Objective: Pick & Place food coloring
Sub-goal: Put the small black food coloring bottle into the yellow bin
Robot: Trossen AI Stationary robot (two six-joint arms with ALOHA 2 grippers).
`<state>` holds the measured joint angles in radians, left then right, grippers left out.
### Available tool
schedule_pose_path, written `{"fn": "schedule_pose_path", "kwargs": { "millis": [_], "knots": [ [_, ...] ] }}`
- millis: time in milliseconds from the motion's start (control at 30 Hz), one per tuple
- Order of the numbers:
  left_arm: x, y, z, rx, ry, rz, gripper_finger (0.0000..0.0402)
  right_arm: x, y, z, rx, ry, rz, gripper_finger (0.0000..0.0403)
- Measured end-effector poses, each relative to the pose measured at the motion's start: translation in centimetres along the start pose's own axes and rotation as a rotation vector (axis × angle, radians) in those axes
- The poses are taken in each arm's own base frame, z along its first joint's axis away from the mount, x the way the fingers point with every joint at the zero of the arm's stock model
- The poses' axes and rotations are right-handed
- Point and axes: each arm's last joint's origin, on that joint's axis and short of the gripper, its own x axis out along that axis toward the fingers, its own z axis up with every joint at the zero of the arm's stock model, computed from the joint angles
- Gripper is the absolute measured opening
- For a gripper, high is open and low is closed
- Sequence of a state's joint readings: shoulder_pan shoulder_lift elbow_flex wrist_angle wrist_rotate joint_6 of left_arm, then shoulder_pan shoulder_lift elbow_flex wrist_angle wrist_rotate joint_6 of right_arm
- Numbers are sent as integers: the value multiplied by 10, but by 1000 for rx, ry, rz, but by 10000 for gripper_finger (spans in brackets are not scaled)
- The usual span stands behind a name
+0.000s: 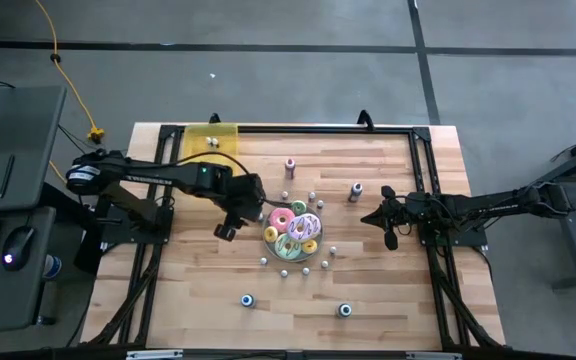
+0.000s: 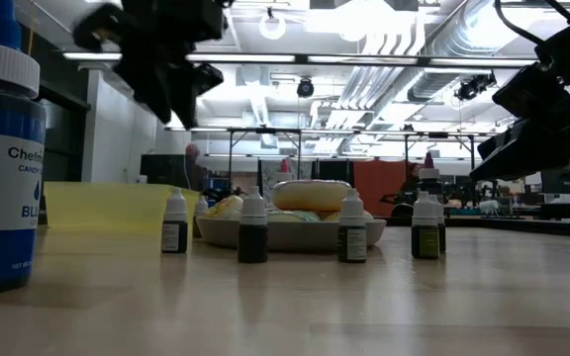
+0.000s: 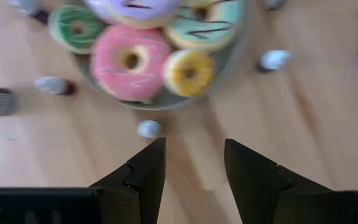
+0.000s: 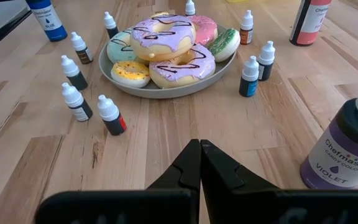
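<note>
The food coloring is a set of tiny pale bottles standing upright on the table around a plate of frosted doughnuts. Several show in the right wrist view and in the low view. My left gripper hangs open above the table just left of the plate and points steeply down. One small bottle stands just beyond its fingertips, between them and the plate rim. Nothing is between its fingers. My right gripper waits shut to the right of the plate.
Larger bottles stand apart: pink and violet behind the plate, blue and teal toward the near edge. A yellow container sits at the far left corner. Black rails frame the table.
</note>
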<state>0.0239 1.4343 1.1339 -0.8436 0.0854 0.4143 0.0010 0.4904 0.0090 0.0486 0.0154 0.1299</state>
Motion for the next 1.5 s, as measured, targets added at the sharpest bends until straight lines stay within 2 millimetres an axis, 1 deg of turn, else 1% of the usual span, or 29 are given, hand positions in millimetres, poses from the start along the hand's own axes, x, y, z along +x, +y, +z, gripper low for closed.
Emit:
{"fn": "schedule_pose_path", "kwargs": {
  "millis": [167, 333, 400, 467, 567, 633, 700, 833, 1000, 1133, 1267, 1500],
  "knots": [
    [5, 13, -1, 76, -24, 21, 162, 0, 0, 0, 0, 0, 0, 0],
    [14, 23, -6, 122, 15, 15, 200, 0, 0, 0, 0, 0, 0, 0],
    [17, 27, -11, 138, 48, 5, 218, 0, 0, 0, 0, 0, 0, 0],
    [23, 30, -10, 189, 34, 13, 231, 0, 0, 0, 0, 2, -1, 0],
    [33, 31, -21, 222, 67, -2, 242, 0, 0, 0, 0, 0, 0, 0],
    [39, 33, -19, 228, 42, 19, 243, 0, 0, 0, 0, -2, 0, 0],
    [44, 32, -24, 221, 90, 8, 243, 0, 0, 0, 0, 0, 0, 0],
    [58, 35, -26, 193, 157, 39, 243, 0, 0, 0, 0, 1, 0, 0],
    [71, 36, -23, 142, 174, 49, 243, 0, 0, 0, 0, 5, 0, 0],
    [72, 35, -21, 82, 167, 50, 243, 0, 0, 0, 0, 5, 0, 0],
    [73, 35, -14, 33, 180, 48, 243, 0, 0, 0, 0, 4, -1, 0],
    [78, 42, 1, -63, 202, 43, 243, 0, 0, 0, 0, 0, 0, 0]
  ]
}}
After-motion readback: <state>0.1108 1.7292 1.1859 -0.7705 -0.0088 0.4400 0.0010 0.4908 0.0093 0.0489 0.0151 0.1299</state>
